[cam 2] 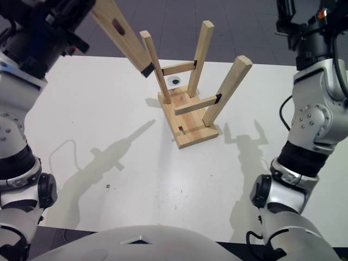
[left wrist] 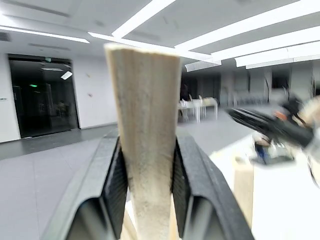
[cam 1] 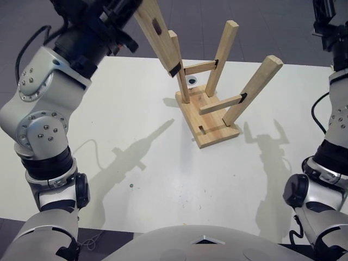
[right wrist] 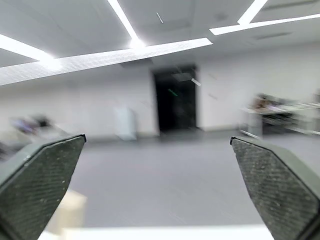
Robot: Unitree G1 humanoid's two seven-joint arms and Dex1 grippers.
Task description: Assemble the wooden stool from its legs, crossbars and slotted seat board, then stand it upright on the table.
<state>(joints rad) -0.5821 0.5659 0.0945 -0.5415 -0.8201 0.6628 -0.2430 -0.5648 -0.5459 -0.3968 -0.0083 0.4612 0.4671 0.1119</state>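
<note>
- Left eye view: the left end effector [cam 1: 133, 12] is up high, pinching the fourth leg [cam 1: 159, 33] by its top end, so the leg slants down and away from it. The half-built stool [cam 1: 206, 117] sits upside down on the surface [cam 1: 136, 190], lower than that end effector and off to its right. The seat board [cam 1: 213, 130] is flat, with three planted legs [cam 1: 223, 51] sticking up and two crossbars [cam 1: 200, 68] between them. The held leg's lower tip sits right by the nearest planted leg; I can't tell if they touch.
- Right eye view: the right end effector [cam 2: 291, 19] is raised high, with the stool below it and to its left. I'd guess the free slot [cam 2: 181, 129] at the board's near corner is the target, and it's well short of the held leg's tip.
- Left wrist view: the fingers [left wrist: 117, 185] squeeze both faces of the leg. With a grip that far up, the leg could twist or slip once the tip meets resistance.
- Right wrist view: the pads [right wrist: 40, 170] are spread wide with nothing between them, so nothing braces the board.
- Risks as I see them: swinging the leg over could clip a planted leg or crossbar and pop a joint. Pushing into the slot at a slant could jam it or shove the whole stool along.
</note>
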